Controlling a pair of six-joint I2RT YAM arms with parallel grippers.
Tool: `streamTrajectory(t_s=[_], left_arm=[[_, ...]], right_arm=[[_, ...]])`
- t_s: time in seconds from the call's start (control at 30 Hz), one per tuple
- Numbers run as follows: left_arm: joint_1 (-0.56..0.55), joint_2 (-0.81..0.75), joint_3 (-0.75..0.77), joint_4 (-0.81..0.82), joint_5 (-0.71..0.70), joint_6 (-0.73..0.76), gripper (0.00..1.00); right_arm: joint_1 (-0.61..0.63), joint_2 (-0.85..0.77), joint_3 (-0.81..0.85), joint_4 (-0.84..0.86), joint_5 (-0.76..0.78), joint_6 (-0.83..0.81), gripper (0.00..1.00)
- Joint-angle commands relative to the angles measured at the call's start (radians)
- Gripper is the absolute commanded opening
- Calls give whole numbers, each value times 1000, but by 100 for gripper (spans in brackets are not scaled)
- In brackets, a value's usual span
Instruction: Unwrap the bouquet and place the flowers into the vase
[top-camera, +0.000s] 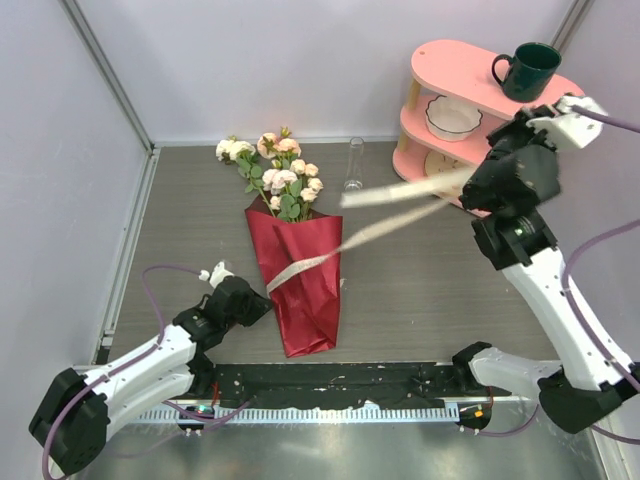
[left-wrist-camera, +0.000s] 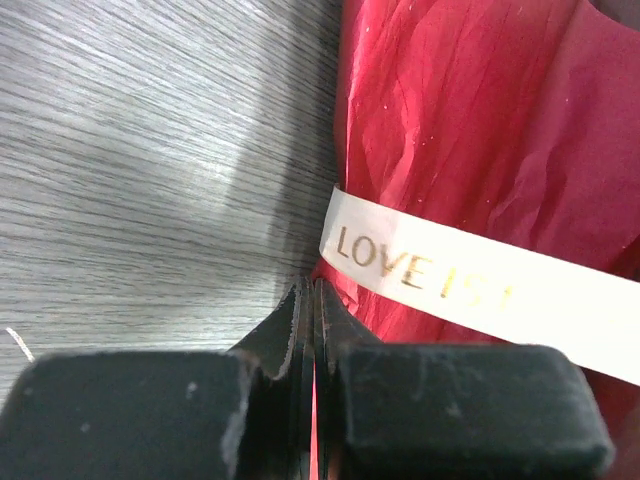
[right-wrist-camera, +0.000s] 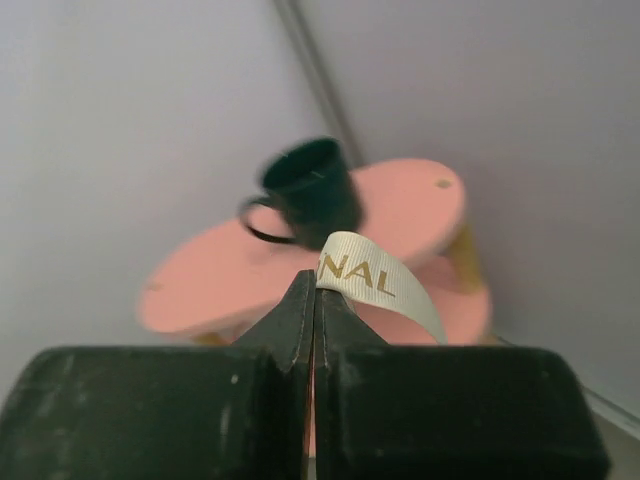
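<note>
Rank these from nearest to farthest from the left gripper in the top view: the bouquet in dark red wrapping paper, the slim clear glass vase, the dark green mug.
1. Bouquet in dark red wrapping paper, right beside the left gripper, in the middle.
2. Slim clear glass vase, upright at the far side, centre.
3. Dark green mug, on the pink shelf, far right corner.

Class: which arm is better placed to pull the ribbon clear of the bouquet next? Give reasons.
Right, probably. The right gripper is shut on the ribbon, which stretches away from the bouquet. The left gripper is shut low beside the wrapping, away from the ribbon's free end.
</note>
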Motion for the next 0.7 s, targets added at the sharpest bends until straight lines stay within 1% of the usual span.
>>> streamTrajectory(t_s=[0.0,0.07,0.1,0.13,0.17,0.2,0.27,0.3,0.33,0.37,0.4,0.47,0.5,0.53,0.57,0.6,0.63,0.67], left_arm=[[3,-21,41,-17,-28,36,0],[3,-24,42,-20,-28,43,0],[3,-24,44,-23,-29,45,0],[3,-26,47,-25,-29,48,0],[3,-29,47,-34,-29,51,0],[3,-32,47,-34,-31,54,0],[3,-43,47,-43,-33,57,0],[3,-49,48,-45,-34,60,0],[3,-63,53,-46,-33,63,1],[3,-70,56,-56,-25,66,2],[3,-81,60,-60,-20,73,5],[3,-118,80,-80,-13,92,10],[3,-130,88,-89,-10,105,16],[3,-147,112,-103,-10,125,20],[3,-179,126,-135,-13,138,23],[3,-196,142,-152,-19,154,31],[3,-214,174,-181,-20,189,35],[4,-245,189,-190,-20,206,39]], right_arm=[[-201,11,-252,-174,203,205,1],[-281,-15,-295,-221,122,313,1],[-318,-18,-297,-315,111,410,1],[-395,-15,-292,-340,103,436,1],[-418,-9,-272,-366,109,453,1],[-438,9,-263,-373,114,444,1],[-463,39,-222,-355,132,351,1],[-466,59,-206,-307,164,299,1],[-467,103,-188,-278,178,174,1],[-467,118,-141,-261,201,133,1],[-467,129,-119,-234,212,89,1],[-469,123,-67,-180,123,26,1],[-466,116,-44,-187,83,30,1],[-467,112,-12,-199,9,39,1],[-467,117,67,-218,-35,45,1],[-467,125,114,-267,-72,45,1],[-467,132,160,-285,-120,47,1],[-467,143,245,-307,-141,45,1]])
